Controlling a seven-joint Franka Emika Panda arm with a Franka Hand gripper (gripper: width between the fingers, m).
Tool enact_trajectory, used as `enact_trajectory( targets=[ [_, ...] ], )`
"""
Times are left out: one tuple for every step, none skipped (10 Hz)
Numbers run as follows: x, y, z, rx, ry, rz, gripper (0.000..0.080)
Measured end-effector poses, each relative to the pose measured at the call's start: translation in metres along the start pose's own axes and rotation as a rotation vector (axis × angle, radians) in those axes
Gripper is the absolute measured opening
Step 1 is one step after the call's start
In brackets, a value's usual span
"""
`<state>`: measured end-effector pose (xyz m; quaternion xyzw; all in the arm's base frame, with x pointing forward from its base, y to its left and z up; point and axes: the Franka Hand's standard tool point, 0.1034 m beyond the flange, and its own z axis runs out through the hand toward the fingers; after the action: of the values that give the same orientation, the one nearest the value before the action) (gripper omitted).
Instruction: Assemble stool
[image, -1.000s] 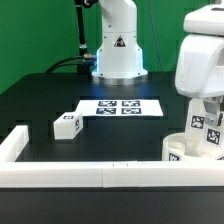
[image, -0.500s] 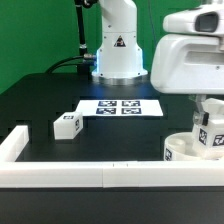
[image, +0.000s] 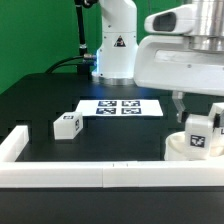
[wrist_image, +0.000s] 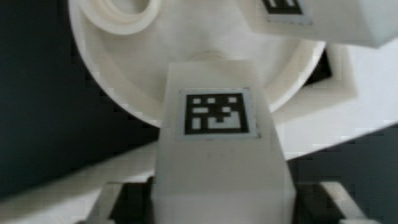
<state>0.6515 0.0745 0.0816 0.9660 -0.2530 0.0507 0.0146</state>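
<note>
Found the jaws closed on one blocky white leg (image: 198, 131), gripping it by its upper end with its tagged face toward the exterior camera. Read the leg's long axis as near upright, running straight down and away from the jaws toward the round seat (image: 186, 151). Placed that seat on the black tabletop (image: 50, 110) at the exterior view's right, just inside the white border rail (image: 60, 172) and directly beneath the held leg. Could not tell from either view whether touching or just clear of the seat's face at the leg's lower end. Picked out in the wrist view a round socket (wrist_image: 114, 10) in the seat, beyond the leg's far end and off to one side of its axis rather than in line. Judged the coming move to be a release: the jaws opening to leave the leg standing in the seat. Spotted a second leg (image: 67, 125) lying loose, well apart toward the exterior view's left, near the marker board (image: 120, 107). Saw a third leg by the seat, with a cropped tag at the wrist view's edge.
</note>
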Motion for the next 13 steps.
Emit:
enact_trajectory(
  targets=[
    [0.002,0.004,0.0,0.004,0.0,0.111,0.0337],
    [0.002,0.007,0.001,0.001,0.003,0.18,0.0337],
    [0.002,0.009,0.001,-0.002,0.003,0.243,0.0337],
    [0.002,0.012,0.001,-0.005,0.003,0.285,0.0337],
    [0.002,0.012,0.001,-0.005,0.003,0.282,0.0337],
    [0.002,0.012,0.002,-0.006,0.003,0.282,0.0416],
    [0.002,0.012,0.002,-0.006,0.003,0.282,0.0549],
    [0.003,0.011,0.0,-0.002,0.003,0.274,0.0549],
    [0.006,0.012,-0.013,0.019,0.004,0.251,0.0629],
    [0.011,0.02,-0.027,0.049,0.0,0.24,0.0644],
    [0.016,0.029,-0.038,0.07,-0.003,0.228,0.0644],
    [0.02,0.038,-0.043,0.078,-0.004,0.228,0.0648],
    [0.023,0.041,-0.044,0.079,-0.002,0.234,0.0648]
  ],
)
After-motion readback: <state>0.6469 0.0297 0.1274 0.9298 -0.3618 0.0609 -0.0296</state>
